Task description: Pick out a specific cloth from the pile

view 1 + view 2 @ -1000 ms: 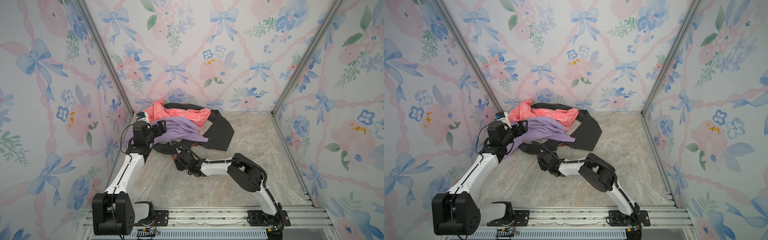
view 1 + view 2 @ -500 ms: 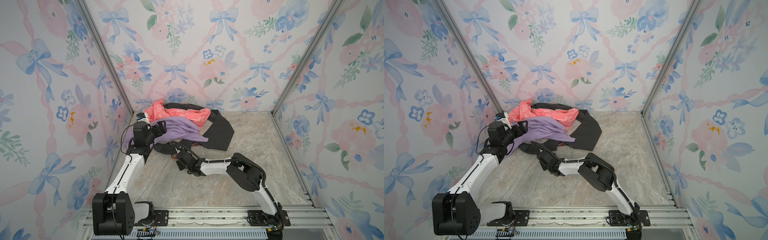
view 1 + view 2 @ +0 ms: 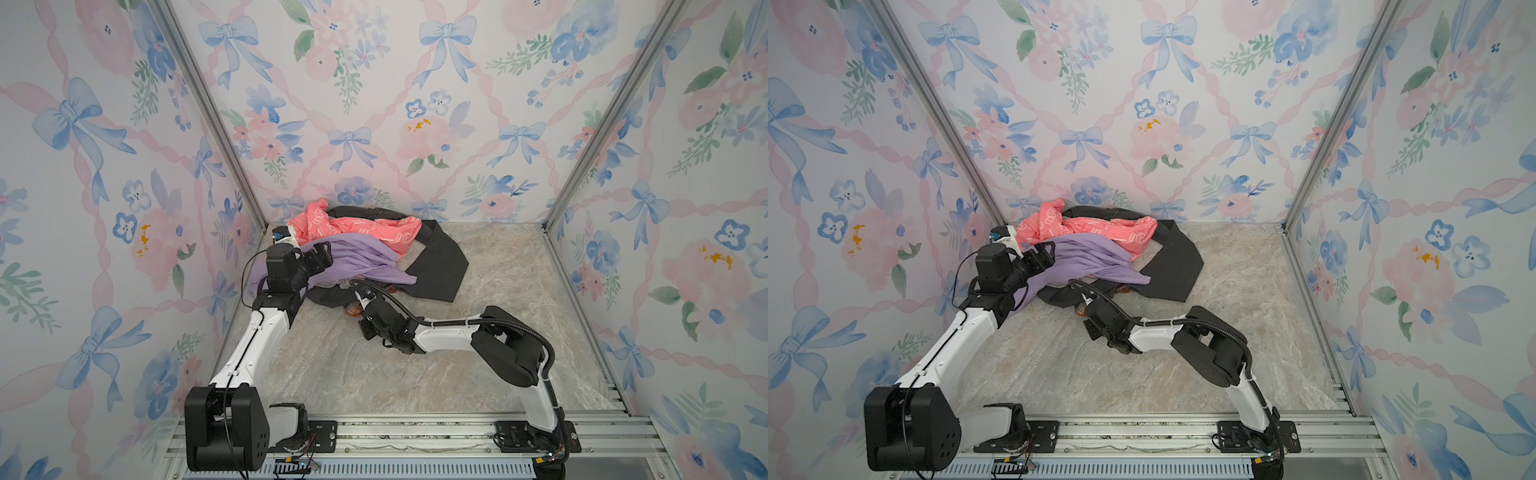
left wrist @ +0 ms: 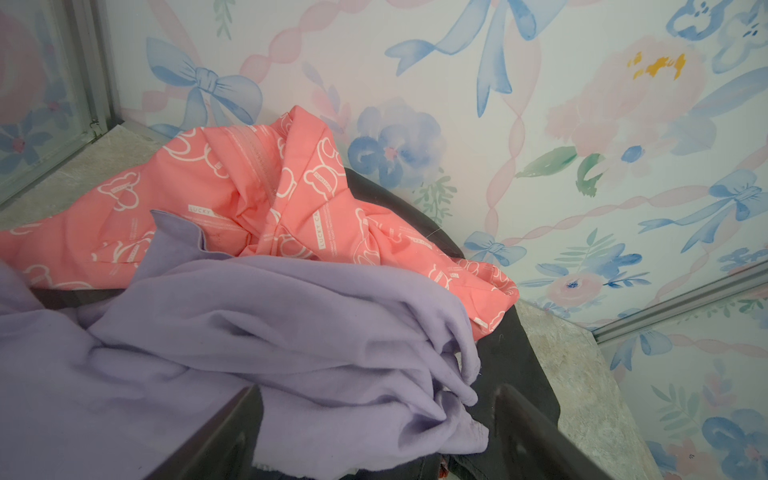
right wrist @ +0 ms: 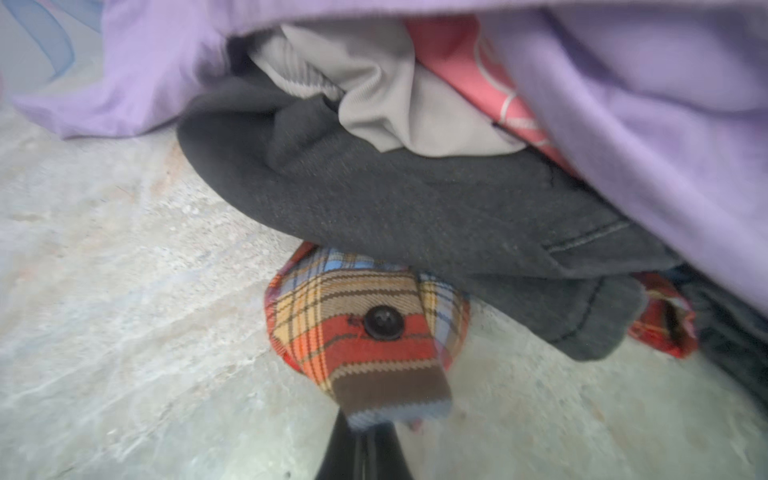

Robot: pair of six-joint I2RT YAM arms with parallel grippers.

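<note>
Only a small part of the cloth point(image 5: 365, 332) shows, a plaid corner in orange-red, brown and blue with a black button. It pokes out from under the pile point(image 3: 353, 249) at its front edge, seen in both top views as a small patch point(image 3: 352, 310) point(image 3: 1079, 309). My right gripper point(image 5: 365, 432) point(image 3: 360, 306) point(image 3: 1087, 306) is low over the floor and shut on that corner. My left gripper point(image 4: 374, 415) point(image 3: 322, 254) point(image 3: 1044, 253) is open at the pile's left side. Its fingers point(image 4: 232, 432) are well above the lilac garment point(image 4: 291, 332), with nothing between them.
The pile fills the back left corner, with a coral-pink printed garment point(image 3: 357, 226) on top. A dark grey garment point(image 3: 436, 266) spreads to the right, and beige fabric point(image 5: 386, 104) is tucked inside. Patterned walls point(image 3: 124, 208) close three sides. The marble floor point(image 3: 415, 374) stretches forward and right.
My right gripper has shut on the plaid corner and risen a little. The left arm has stayed put.
</note>
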